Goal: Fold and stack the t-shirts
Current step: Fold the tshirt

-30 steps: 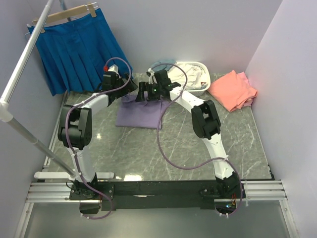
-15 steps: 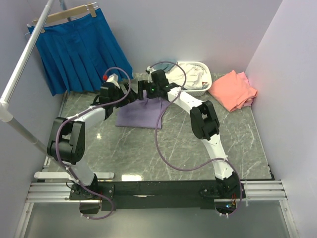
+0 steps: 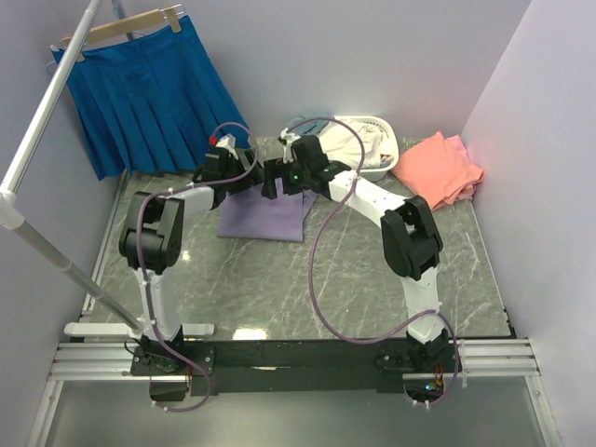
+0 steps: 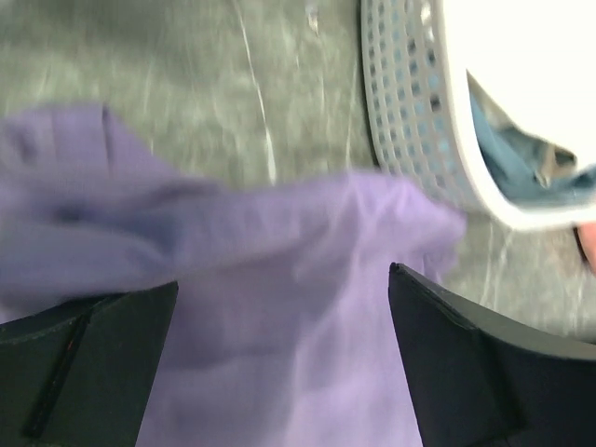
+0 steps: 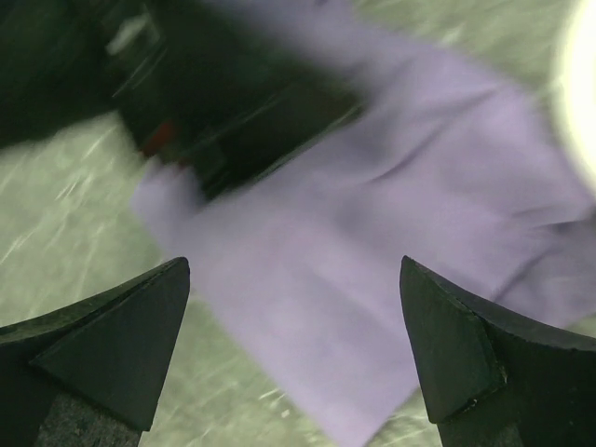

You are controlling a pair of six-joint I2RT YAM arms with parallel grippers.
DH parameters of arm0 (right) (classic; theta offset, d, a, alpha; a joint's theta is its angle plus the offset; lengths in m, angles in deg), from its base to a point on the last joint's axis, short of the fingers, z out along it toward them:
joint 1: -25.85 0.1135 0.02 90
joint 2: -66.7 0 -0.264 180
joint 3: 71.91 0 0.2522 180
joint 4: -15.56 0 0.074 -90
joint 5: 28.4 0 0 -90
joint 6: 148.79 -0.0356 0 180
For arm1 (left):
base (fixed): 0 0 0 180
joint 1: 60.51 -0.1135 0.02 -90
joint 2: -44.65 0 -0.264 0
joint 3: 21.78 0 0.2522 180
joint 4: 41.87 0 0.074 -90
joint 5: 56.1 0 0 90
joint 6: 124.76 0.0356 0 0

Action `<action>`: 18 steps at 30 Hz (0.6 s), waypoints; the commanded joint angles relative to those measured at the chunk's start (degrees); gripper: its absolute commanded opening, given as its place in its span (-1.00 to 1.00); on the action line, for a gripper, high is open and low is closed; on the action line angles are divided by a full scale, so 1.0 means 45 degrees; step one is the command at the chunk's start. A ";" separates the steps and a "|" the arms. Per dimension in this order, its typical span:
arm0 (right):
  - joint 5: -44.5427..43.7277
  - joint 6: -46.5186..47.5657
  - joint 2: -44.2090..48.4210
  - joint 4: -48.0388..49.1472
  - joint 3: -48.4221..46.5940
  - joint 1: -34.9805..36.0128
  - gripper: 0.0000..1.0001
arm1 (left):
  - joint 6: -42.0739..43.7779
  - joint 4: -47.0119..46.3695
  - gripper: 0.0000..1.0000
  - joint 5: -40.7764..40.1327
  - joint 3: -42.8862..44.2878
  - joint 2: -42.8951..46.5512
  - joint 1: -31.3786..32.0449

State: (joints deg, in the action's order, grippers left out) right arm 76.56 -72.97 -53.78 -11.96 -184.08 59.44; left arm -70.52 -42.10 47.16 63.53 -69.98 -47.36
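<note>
Lavender t-shirt (image 3: 261, 219) soft, rumpled, on marbled table (image 3: 372, 279); left fingers (image 4: 84, 363), right fingers (image 5: 93, 326) spread.

The lavender-purple cloth t-shirt (image 3: 265, 214) lies on the grey marble desk (image 3: 279, 289), toward its far middle. Behind it to the right sits the white plastic lattice basket (image 3: 382, 163), with a cream-white cloth tee (image 3: 361, 140) in it. Right of the basket lies the heap of coral-pink cloth tees (image 3: 438, 169). Far left, behind the desk, the bright blue pleated skirt (image 3: 140, 93) hangs on a wooden hanger (image 3: 130, 23).
</note>
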 commanded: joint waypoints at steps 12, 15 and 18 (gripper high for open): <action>0.1932 -0.0853 -0.0879 -0.0414 0.1362 0.0330 0.99 | 0.0254 0.0864 0.99 0.0043 0.3438 -0.2322 -0.0773; 0.1774 -0.1106 -0.1077 -0.1081 0.1612 0.0330 0.99 | 0.0292 0.1372 0.99 -0.0172 0.3010 -0.2009 -0.0773; 0.2105 -0.1341 -0.0883 -0.1317 0.2586 0.0349 0.99 | 0.0059 0.1275 0.99 -0.0173 0.1763 -0.1328 -0.0773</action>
State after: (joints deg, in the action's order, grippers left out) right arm 85.22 -76.71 -57.68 -13.70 -177.22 61.08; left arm -69.91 -38.89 47.03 77.19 -81.39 -50.62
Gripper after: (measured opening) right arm 0.996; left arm 0.995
